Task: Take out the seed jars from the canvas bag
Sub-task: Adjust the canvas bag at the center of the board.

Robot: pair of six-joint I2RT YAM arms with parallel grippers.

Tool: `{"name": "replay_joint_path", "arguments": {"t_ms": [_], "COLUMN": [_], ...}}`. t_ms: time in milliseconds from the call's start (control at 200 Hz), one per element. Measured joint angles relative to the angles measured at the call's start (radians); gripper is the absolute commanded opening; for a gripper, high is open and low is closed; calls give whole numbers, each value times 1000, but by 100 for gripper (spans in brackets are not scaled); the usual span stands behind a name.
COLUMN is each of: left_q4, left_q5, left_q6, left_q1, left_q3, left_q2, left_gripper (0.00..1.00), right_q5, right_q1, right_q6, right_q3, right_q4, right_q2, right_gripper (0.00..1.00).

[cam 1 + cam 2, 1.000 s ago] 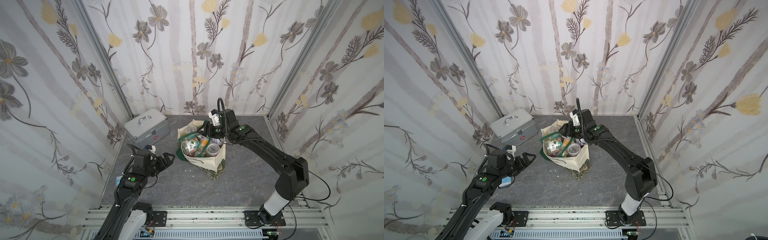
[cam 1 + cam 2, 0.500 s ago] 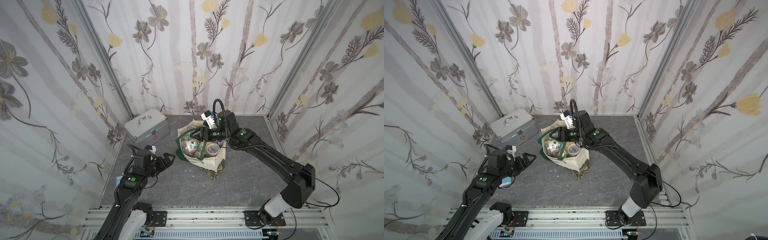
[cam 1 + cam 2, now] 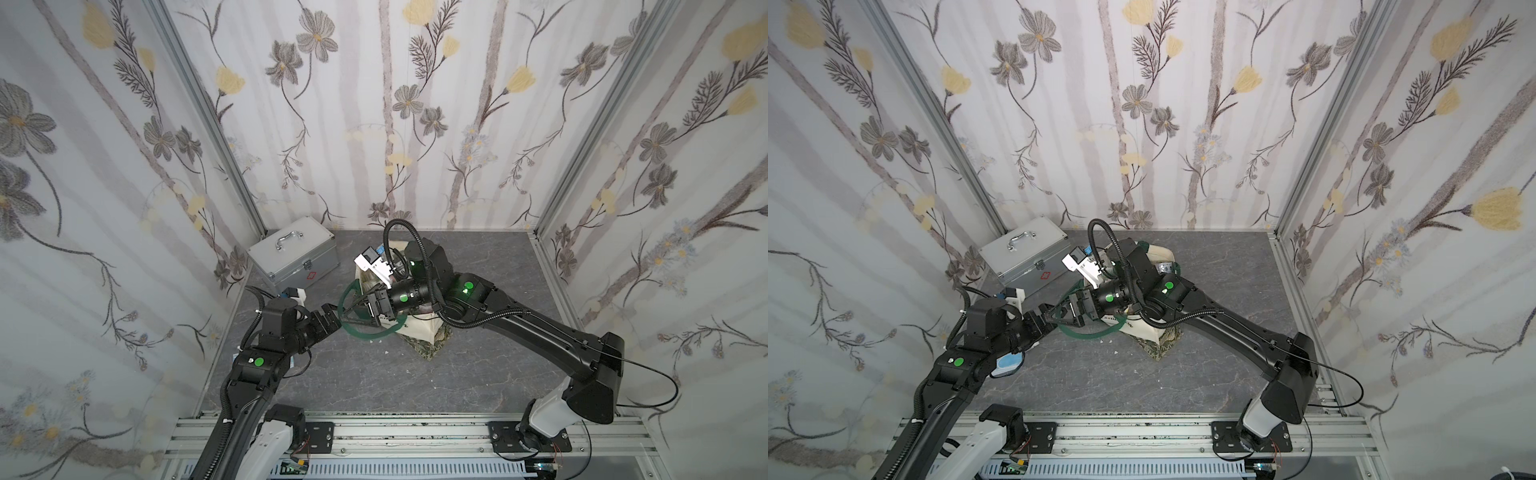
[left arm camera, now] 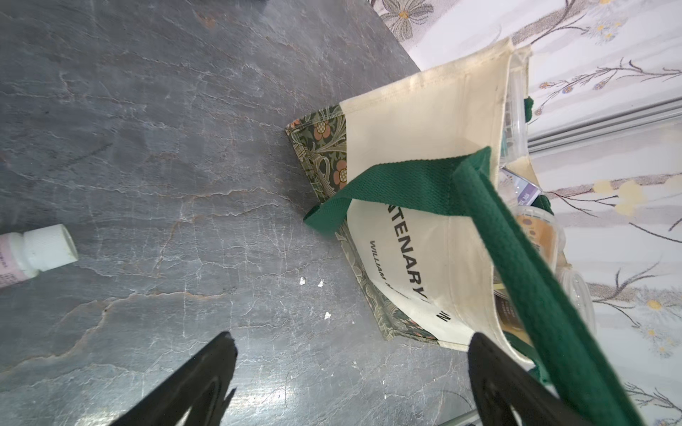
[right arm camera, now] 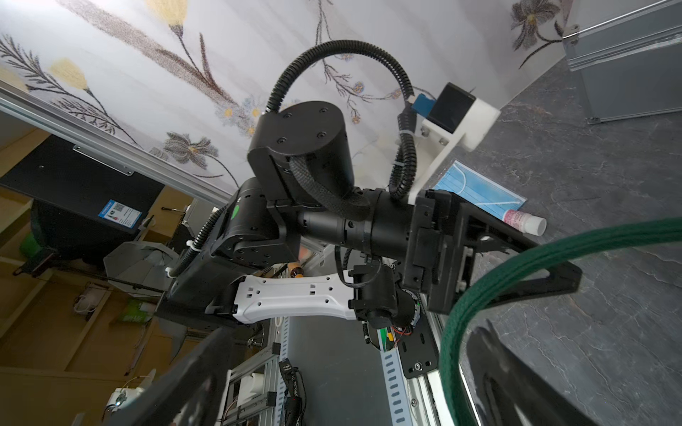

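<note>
After the right gripper [image 3: 357, 311] left the bag [image 4: 424, 121], it gapes around the loose handle [image 4: 406, 184]; left gripper [image 4: 353, 337] likewise spread, jars [image 4: 538, 236] still inside.

Canvas bag [image 4: 424, 121], dark print: "…NTENARY", "WILLIAM…", rest hidden. Silver case [image 3: 291, 257] front: red cross sign.

**Even Overhead Light, with Near-Field Blur at the Wrists**

Both top views are bright and evenly lit. The grey stone-patterned tabletop [image 3: 374, 374] carries only soft, faint shadows beneath the arms. Wide-angle perspective splays the aluminium corner posts [image 3: 199, 112] outward towards the upper corners.

In the left wrist view, a pale glare patch lies on the tabletop between the blurred black fingers [image 4: 206, 372] of the left gripper [image 4: 352, 337].

In the right wrist view, the dark green woven handle [image 5: 476, 306] and the fingers [image 5: 509, 376] of the right gripper [image 5: 350, 332] are out of focus. The room beyond the wall is dimmer and warm-toned.
</note>
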State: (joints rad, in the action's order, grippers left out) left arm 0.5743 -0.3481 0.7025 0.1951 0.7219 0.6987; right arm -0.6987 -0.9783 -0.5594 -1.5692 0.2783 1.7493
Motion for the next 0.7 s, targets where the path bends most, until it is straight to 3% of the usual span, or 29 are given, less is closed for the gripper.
{"name": "replay_joint_path", "arguments": {"t_ms": [355,699], "left_q4": [140,218], "left_q5": [82,80], "left_q6": [-26,-41], "left_q1": [0,-1], "left_q3": [117,173], "left_q2": [-40,-60], "left_gripper": [100,100], "right_q5": [208,338], "right_q1": [5,39], "right_q6": [53,56], "right_q3": [4,38], "right_q4": [98,106], "right_q2": [-62,-88], "right_gripper": [100,100]}}
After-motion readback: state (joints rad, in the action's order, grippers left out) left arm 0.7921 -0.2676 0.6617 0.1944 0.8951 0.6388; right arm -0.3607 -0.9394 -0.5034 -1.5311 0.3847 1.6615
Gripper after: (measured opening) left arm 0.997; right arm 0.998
